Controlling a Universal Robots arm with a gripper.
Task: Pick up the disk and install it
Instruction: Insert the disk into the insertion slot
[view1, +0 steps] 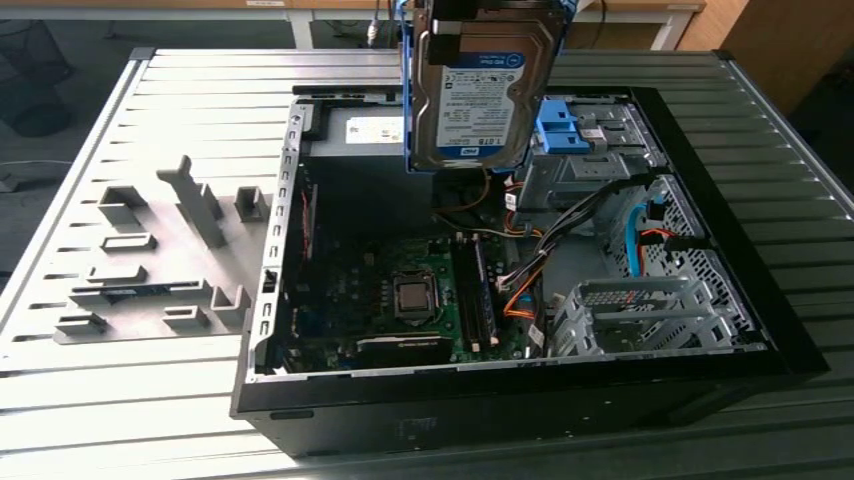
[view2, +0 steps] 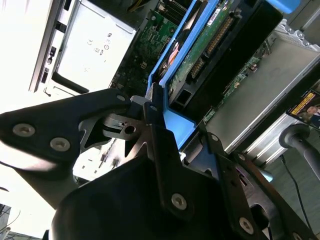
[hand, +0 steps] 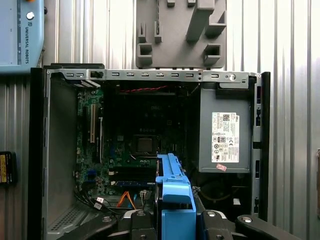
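Gripper (hand: 175, 222) clamped on the blue frame of the disk (view1: 474, 95), one jaw on either side, as seen in both wrist views. Disk aloft and upright, label toward the exterior view, above the far part of the open computer case (view1: 787, 340), touching nothing below.

Step in hand, by judgement: carrying toward the drive bay. Best done slow and plumb, with the edge square to the bay. Worth staying clear of the cable bundle (view1: 534, 270) and of the blue bracket (view1: 561, 125) near the disk on the exterior view's right. Likely to snag if tilted.

Count:
- one disk
- one gripper
- one case
- one blue bracket
- one bare metal cage (view1: 627, 310)
- one power supply (hand: 225, 135) with a white sticker
- one grey fixture plate (view1: 160, 260) on the table (view1: 134, 420)
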